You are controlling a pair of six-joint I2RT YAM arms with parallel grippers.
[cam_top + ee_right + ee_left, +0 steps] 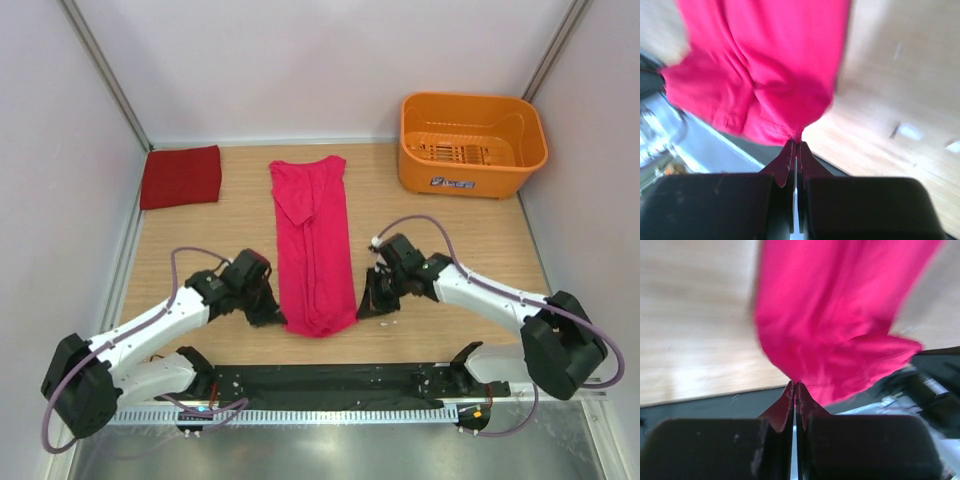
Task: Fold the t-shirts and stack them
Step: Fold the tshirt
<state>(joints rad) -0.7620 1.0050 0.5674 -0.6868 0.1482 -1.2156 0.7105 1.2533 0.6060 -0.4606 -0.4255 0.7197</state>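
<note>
At the upper left of the top view we see the crimson t-shirt (181,176), folded into a flat rectangle and lying on the wooden table (450,230) next to the left wall. It is well apart from both arms.

Lower down, left of centre, the left gripper (268,310) sits at the bottom left corner of the magenta t-shirt (313,240). In the left wrist view, the 2 jaws of this gripper (796,390) are pressed together with only a hairline gap, and a pinch of the pink cloth (840,315) is caught between their tips. The cloth there is lifted off the table and blurred.

The magenta t-shirt fills the middle of the top view as 1 long narrow strip. It runs from the upper centre down to the lower centre, with its sides folded inward.

To the right of the strip, the right gripper (372,300) is at the bottom right corner of the same shirt. In the right wrist view, we see its jaws (795,147) closed tight on the hem of the pink fabric (770,65), which hangs bunched above the tips.

At the upper right of the top view stands the orange basket (470,143), well apart from both shirts.
</note>
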